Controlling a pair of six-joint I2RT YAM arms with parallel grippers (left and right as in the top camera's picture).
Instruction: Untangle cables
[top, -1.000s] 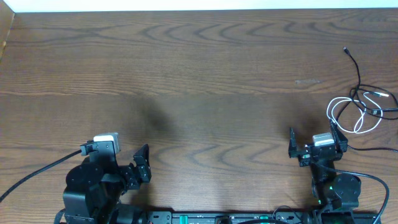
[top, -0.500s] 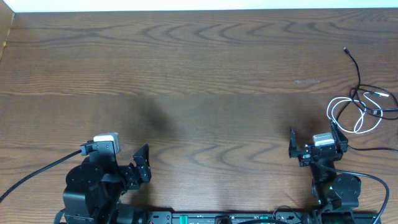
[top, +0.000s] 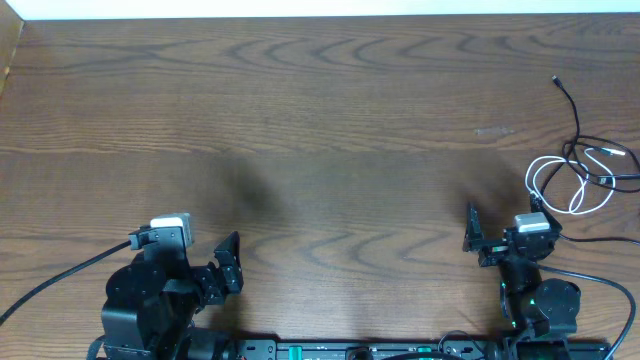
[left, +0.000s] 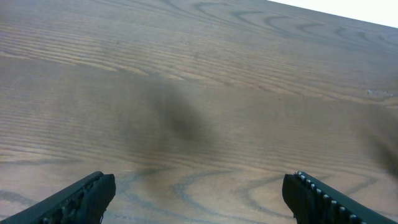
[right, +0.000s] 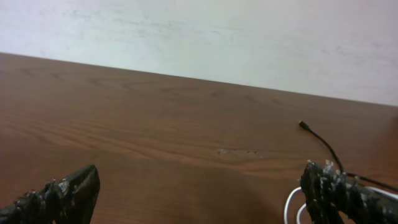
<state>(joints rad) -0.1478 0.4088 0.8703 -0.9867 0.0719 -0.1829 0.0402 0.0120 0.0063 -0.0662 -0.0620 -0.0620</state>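
The black cable (top: 571, 101) and the white cable (top: 532, 177) lie looped over each other at the table's far right edge. The black one's plug end points toward the back. My right gripper (top: 505, 224) is open and empty, just left of the white loop and not touching it. In the right wrist view the gripper (right: 199, 200) is open, with the black cable (right: 323, 145) and a bit of the white cable (right: 290, 205) by the right finger. My left gripper (top: 187, 250) is open and empty at the front left, far from the cables. In the left wrist view the gripper (left: 199, 205) sees only bare wood.
The wooden table (top: 320, 130) has a pale wall along its back edge. A thick black arm wire (top: 50, 285) runs off at the front left. Another arm wire (top: 600, 290) curves at the front right, close to the cables.
My right wrist has turned slightly in place. The left arm and the cables have not moved.
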